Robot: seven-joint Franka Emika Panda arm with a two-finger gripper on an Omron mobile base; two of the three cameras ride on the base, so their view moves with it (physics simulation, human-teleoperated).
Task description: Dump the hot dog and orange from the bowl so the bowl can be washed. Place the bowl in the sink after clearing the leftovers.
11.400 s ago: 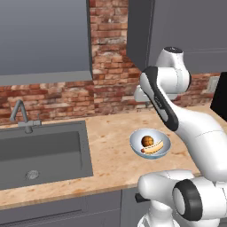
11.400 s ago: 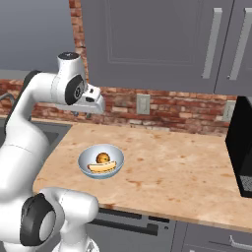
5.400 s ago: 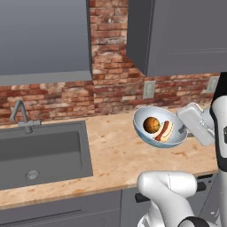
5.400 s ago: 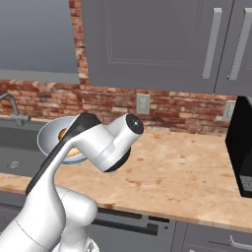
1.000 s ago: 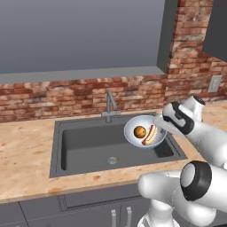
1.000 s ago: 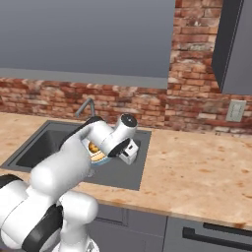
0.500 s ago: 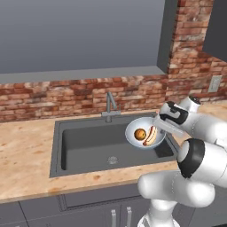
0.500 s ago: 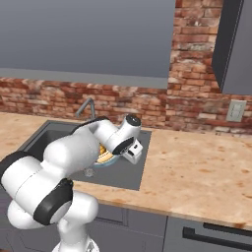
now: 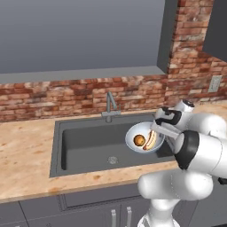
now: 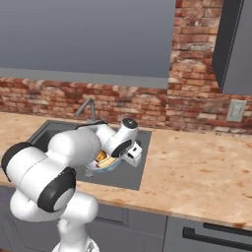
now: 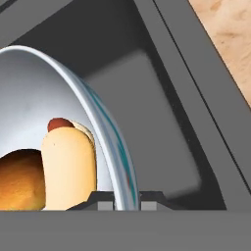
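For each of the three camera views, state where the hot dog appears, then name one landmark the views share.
Left base view: the hot dog lies in the bowl, right of centre, over the sink.
Right base view: hot dog left of centre, partly behind the arm.
Hand view: hot dog lower left, inside the rim that the gripper pinches.
Shared landmark: the sink.

The glossy white, rounded-link robot arm [image 9: 201,146] fills the lower right of the left base view, with broad black bands at its joints and a bulbous white base segment. At its end sits a boxy white-and-black two-finger gripper [image 9: 160,126], whose small dark grey finger tips [image 11: 105,200] rise at the bottom of the hand view.
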